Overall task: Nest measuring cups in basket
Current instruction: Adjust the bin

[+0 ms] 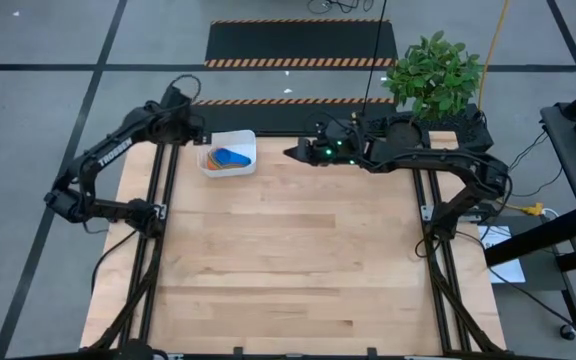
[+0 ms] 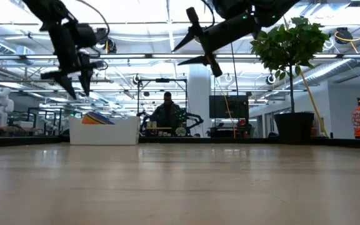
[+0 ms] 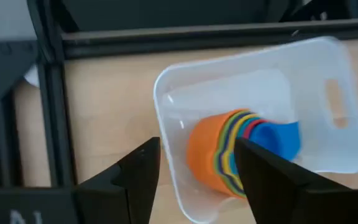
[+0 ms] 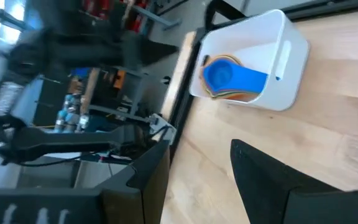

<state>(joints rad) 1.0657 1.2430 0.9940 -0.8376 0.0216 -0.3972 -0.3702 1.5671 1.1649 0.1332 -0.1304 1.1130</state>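
Now the small round plastic measuring cups (image 3: 235,152), orange, yellow, green, red and blue, sit stacked one inside another in the little white plastic basket (image 3: 328,134) at the far left of the wooden table (image 1: 288,250). The left gripper (image 3: 194,171) hangs just above the stack with its fingers apart and nothing in them. The right gripper (image 4: 197,168) waits nearby in the air, also parted and empty. The cups look light, hard and a bit slippery. I think the flat blue handle is the best place to grab.
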